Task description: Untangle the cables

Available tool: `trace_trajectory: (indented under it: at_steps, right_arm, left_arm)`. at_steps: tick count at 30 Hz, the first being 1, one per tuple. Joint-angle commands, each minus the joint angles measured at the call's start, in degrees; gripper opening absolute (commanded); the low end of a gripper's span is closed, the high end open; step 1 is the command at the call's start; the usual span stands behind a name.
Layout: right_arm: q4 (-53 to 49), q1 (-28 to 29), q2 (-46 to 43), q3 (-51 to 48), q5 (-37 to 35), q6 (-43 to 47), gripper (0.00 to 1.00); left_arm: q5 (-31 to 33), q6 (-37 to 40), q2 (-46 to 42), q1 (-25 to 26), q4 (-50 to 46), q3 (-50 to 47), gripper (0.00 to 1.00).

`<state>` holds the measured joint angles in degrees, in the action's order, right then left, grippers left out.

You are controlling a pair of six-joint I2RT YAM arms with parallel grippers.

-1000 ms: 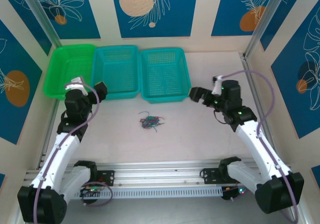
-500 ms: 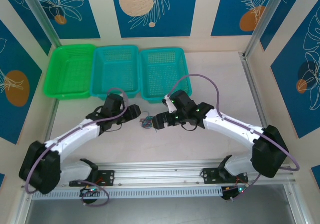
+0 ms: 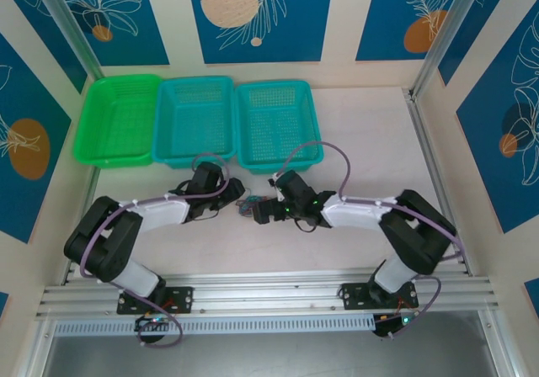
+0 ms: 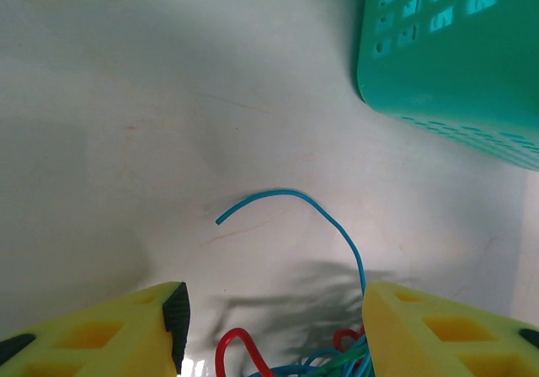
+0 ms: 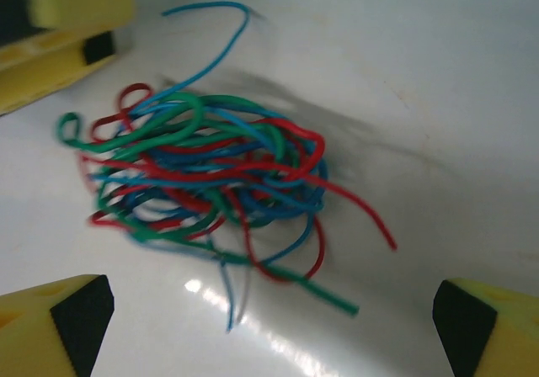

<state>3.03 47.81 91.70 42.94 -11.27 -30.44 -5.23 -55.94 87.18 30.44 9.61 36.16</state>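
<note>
Bench [image 3: 362, 133] carried the whole scene, pale and bare around the work. Along its far edge sat the green basket [image 3: 118, 118] and two teal baskets [image 3: 195, 116], none holding any wire.

A second earlier both arms had stood high and well apart, out to the sides. By this moment they had swung inward and dropped low, and they met at the middle of the bench just in front of the teal baskets. The left tool [image 3: 233, 193] lay on one side of the cables [image 3: 248, 207] and the right tool [image 3: 263, 213] on the other.

The left tool [image 4: 274, 320] was about half open, with a loose blue end of the cables [image 4: 286, 192] arching just ahead of it. The right tool [image 5: 269, 318] was spread wide, and the cables [image 5: 210, 171] lay just ahead of its gap as one knotted clump of green, red and blue. Neither tool pinched anything.

The clump seemed to sit about where it had before and was as tangled as ever. I judged the approach finished and the untangling not yet begun, with a first grip on a loose end probably next.
</note>
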Motion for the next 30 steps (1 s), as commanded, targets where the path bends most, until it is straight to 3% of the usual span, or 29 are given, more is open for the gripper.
trace_trajectory:
  at_steps: [1,4,6,10,18,25,27,30]
  right_arm:
    - [6.6,2.4,5.5,3.3,-6.0,-0.8,0.99]
    - [9.5,3.5,10.1,4.0,-4.6,-0.8,1.00]
    - [11.1,3.9,11.9,3.7,-4.0,-1.0,0.91]
    - [11.2,4.2,13.8,3.2,-3.3,-0.7,0.55]
    - [12.2,4.2,8.6,-1.8,1.7,4.9,0.02]
    - [21.8,4.9,-2.0,-13.4,2.3,13.3,0.00]
    - [24.4,5.5,-4.0,-15.7,1.6,14.4,0.00]
    - [25.3,6.2,-4.6,-15.9,1.4,15.4,0.00]
  left_arm:
    - [2.8,-0.1,-2.3,0.4,-0.3,-0.9,0.57]
    - [4.6,1.5,-5.8,0.4,-3.2,-1.7,0.58]
    - [6.0,2.4,-8.4,0.4,-5.0,-2.3,0.59]
    - [9.1,3.5,-14.4,0.3,-9.8,-3.0,0.63]
    - [12.3,2.1,-26.1,-0.5,-18.1,-4.5,0.72]
    - [7.6,0.9,-29.8,-1.0,-19.4,-6.1,0.79]
    - [3.3,0.2,-28.1,-1.0,-16.8,-6.7,0.80]
    - [-9.2,-2.9,-22.0,-0.9,-4.2,-8.9,0.83]
